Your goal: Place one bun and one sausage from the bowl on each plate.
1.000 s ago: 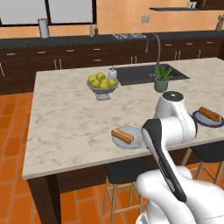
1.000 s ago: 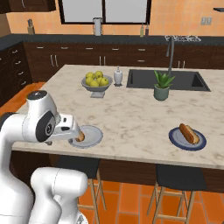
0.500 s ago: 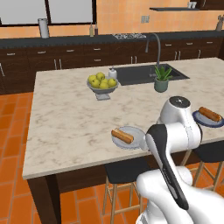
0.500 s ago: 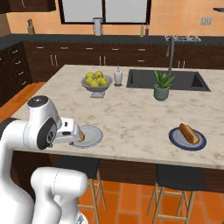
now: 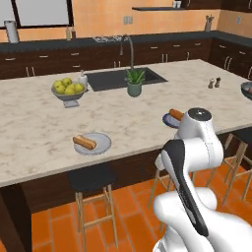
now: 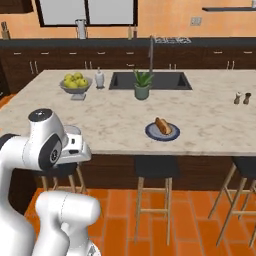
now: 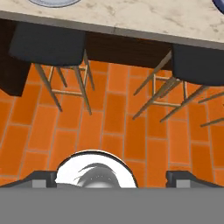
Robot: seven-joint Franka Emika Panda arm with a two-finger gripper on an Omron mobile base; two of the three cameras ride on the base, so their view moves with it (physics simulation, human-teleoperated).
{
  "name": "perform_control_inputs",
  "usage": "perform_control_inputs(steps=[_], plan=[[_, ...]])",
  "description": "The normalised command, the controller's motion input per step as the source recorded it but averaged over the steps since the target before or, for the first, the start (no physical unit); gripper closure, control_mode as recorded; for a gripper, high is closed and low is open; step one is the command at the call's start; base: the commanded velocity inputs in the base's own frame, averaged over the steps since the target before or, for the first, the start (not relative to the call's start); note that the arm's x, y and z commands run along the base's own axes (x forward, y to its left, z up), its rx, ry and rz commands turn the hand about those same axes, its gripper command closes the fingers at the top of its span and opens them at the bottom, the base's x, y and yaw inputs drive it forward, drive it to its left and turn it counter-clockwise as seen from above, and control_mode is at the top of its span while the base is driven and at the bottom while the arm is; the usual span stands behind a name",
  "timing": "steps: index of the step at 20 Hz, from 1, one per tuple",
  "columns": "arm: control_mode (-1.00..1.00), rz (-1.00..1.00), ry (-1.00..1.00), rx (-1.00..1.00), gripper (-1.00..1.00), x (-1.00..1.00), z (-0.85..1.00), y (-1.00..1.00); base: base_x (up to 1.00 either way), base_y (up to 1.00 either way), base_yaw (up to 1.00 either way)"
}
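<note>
Two small round plates, the left one plain pale grey and the right one with a pale centre and darker blue rim, sit on the marble island worktop, both close to its near edge and well apart from each other. The left plate carries a tan bun with a brown sausage lying along it, set toward the plate's left side. The right plate holds another bun with a sausage, lying at a slant across the middle; in the left base view this plate is partly hidden behind the white arm. At the far right edge of the left base view, a dark rounded rim shows on the worktop, too cropped to tell what it is.

The gripper hangs off the worktop, over the orange brick floor in front of the island, and its two dark fingertips stand spread wide apart with nothing between them. The hand view looks down on two dark-seated stools tucked under the near edge.

Toward the far left of the worktop stands a pale footed bowl of yellow-green fruit, with a small white bottle just beside it. A potted plant stands at the near edge of the sink, and two shakers stand near the right end.
</note>
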Motion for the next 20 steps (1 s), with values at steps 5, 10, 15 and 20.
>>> perform_control_inputs(steps=[5,10,15,20], plan=[[1.0,0.0,0.0,0.0,-1.0,0.0,0.0,0.0,-0.04,-1.0,-0.21],[1.0,0.0,0.0,0.0,-1.0,0.0,0.0,0.0,0.15,-1.0,-0.06],[1.0,0.0,0.0,0.0,-1.0,0.0,0.0,0.0,0.67,-0.95,0.23],[1.0,0.0,0.0,0.0,-1.0,0.0,0.0,0.0,0.49,-1.0,0.27]])
